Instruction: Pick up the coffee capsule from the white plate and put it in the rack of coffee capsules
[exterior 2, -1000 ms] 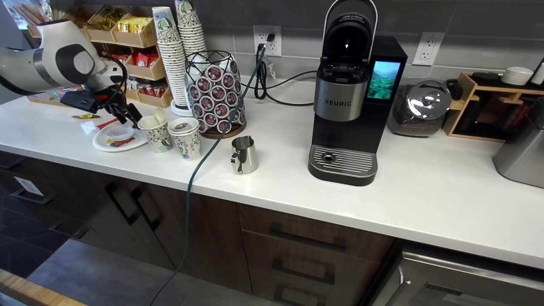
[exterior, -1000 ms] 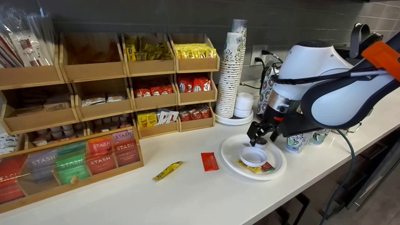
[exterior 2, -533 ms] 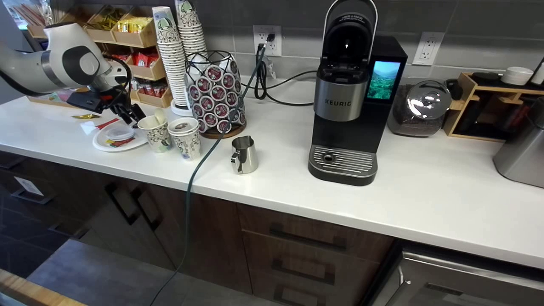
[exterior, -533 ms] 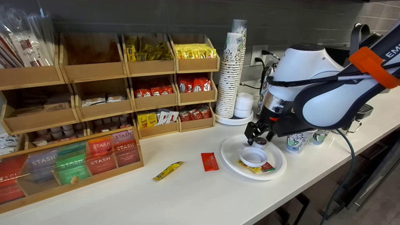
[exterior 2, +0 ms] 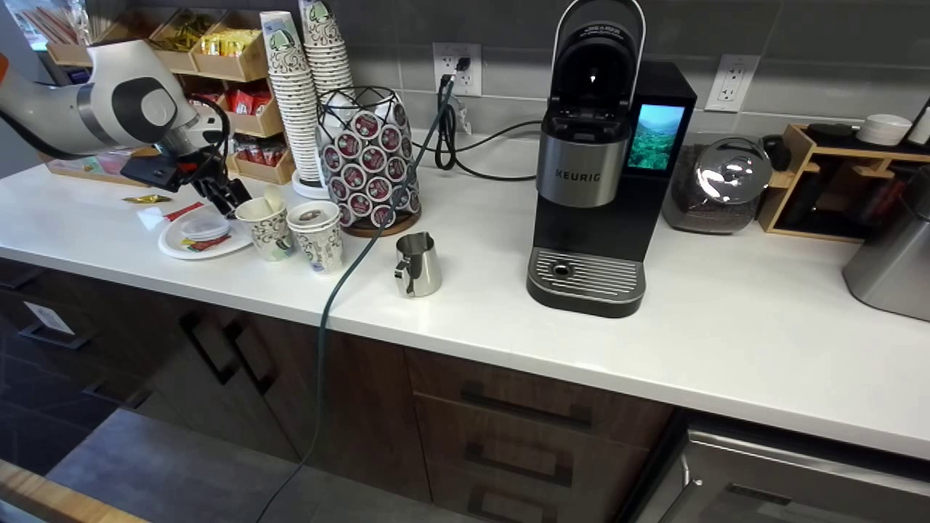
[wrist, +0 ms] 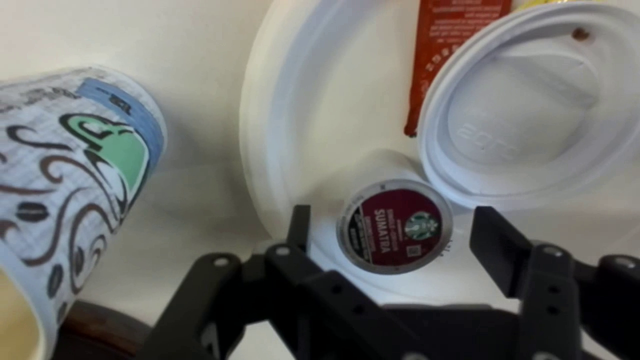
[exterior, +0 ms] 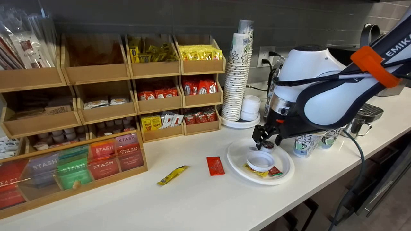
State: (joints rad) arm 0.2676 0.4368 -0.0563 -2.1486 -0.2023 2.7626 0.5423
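Note:
The coffee capsule stands upright on the white plate, with its dark red lid facing up and its white body below. It also shows in an exterior view, near the back of the plate. My gripper is open, with one finger on each side of the capsule and a gap to both in the wrist view. The gripper also shows in an exterior view, low over the plate. The rack of coffee capsules stands farther along the counter, full of round pods; the arm partly hides it in an exterior view.
A white lid lies on the plate against the capsule, over small packets. Patterned paper cups stand beside the plate, between it and the rack. Tall cup stacks stand behind. A steel pitcher and a hanging cable are near the rack.
The arm has shifted and its wrist stands more upright over the plate. The fingertips have moved only slightly around the capsule. The capsule and plate have not moved.

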